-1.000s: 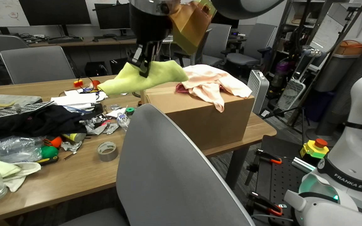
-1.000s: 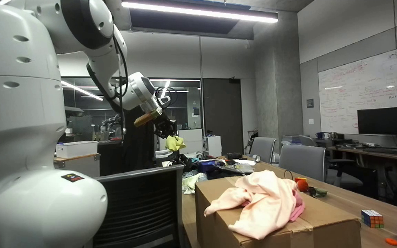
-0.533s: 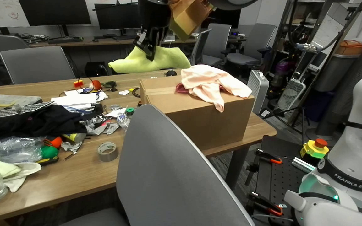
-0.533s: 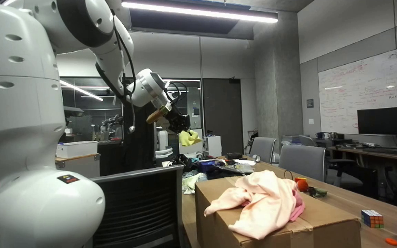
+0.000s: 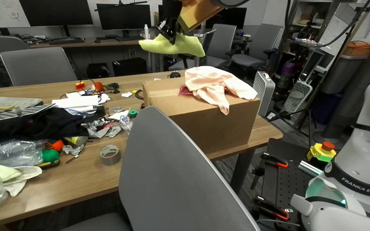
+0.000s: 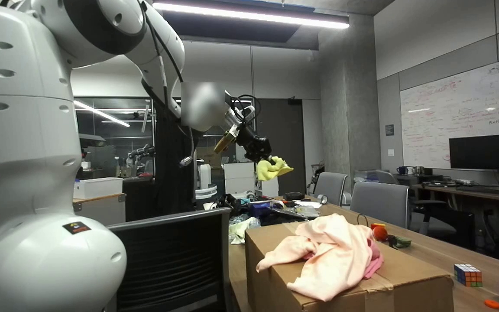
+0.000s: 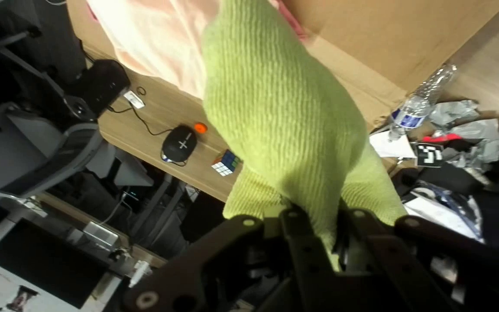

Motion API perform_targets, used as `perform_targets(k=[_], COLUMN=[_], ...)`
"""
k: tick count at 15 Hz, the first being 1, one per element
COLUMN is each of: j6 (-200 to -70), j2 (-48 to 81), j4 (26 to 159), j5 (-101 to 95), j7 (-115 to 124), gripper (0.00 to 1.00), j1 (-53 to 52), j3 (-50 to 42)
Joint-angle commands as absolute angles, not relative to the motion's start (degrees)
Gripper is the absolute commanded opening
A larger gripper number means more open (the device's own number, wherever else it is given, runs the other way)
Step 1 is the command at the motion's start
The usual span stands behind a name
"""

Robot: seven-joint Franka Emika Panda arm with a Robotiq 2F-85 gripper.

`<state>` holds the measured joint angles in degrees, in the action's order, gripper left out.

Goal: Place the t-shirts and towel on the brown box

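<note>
Peach cloth (image 6: 336, 251) and pink cloth (image 6: 375, 261) lie on the brown box (image 5: 214, 131): done. Gripper (image 7: 324, 212) grasps the yellow-green cloth (image 7: 275, 112) aloft; its placement remains outstanding

Lime cloth (image 5: 185, 46) aloft, pink (image 5: 215, 79) on box (image 5: 212, 130)
</note>
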<state>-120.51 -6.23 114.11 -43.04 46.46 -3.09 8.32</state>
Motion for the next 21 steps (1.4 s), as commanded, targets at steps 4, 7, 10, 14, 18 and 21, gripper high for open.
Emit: perform_targets(k=[4,7,10,14,18,21], j6=[-116.4,-114.4,-112.9,-112.3,-112.0,-113.2], j2=[-7.1,-7.0,-6.9,-6.9,-7.0,-7.7], j4=[113.1,112.5,112.0,111.8,112.4,114.1], j5=[-44.8,-44.8,-45.1,-45.2,-45.6,-44.7], j7=[54.9,58.6,62.1,64.6,65.2,62.2], gripper=[0.04,0.04,0.05,0.55,0.85,1.00], j1=[0.5,2.0,3.0,3.5,3.5,3.1], j3=[4.3,2.8,1.7,1.1,1.0,1.0])
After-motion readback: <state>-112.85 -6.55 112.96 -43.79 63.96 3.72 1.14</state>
